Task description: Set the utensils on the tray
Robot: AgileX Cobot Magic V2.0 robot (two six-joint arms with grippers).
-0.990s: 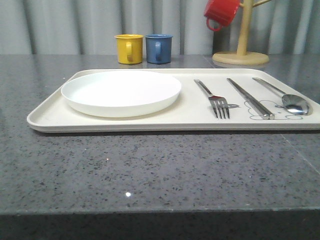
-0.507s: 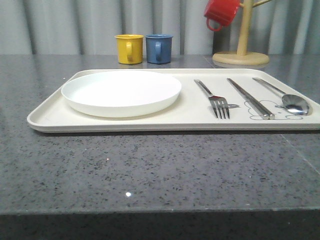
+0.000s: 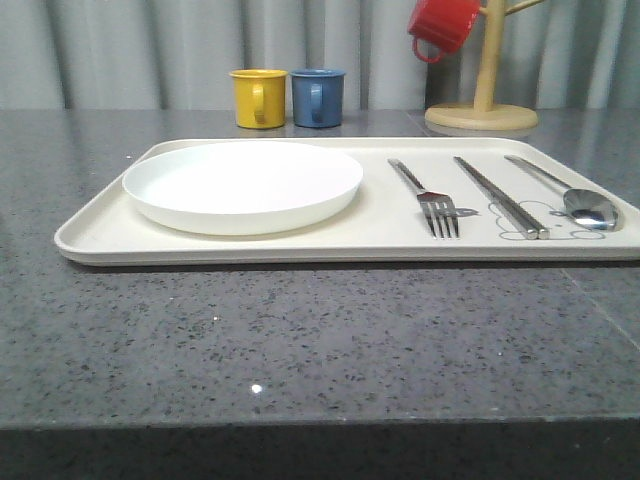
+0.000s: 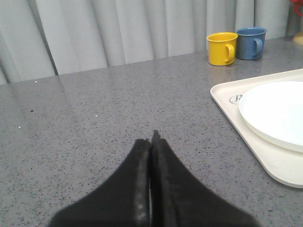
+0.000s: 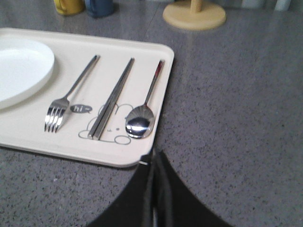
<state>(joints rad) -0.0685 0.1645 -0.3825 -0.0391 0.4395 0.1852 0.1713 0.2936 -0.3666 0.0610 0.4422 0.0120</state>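
The right gripper (image 5: pixel 154 163) has its fingers pressed together and holds nothing; it hangs just outside the near edge of the tray (image 5: pixel 28 137), near the right end. Straight ahead of it lies the spoon (image 5: pixel 142 118), then the chopsticks (image 5: pixel 113 97) and the fork (image 5: pixel 71 97), side by side, all with the long axis pointing away from the robot. The left gripper (image 4: pixel 151 142) is closed and empty too, over the bare table (image 4: pixel 94 118), well apart from the cutlery. The right arm is nearer, but all three pieces already rest on the tray, so I judge nothing remains to pick.
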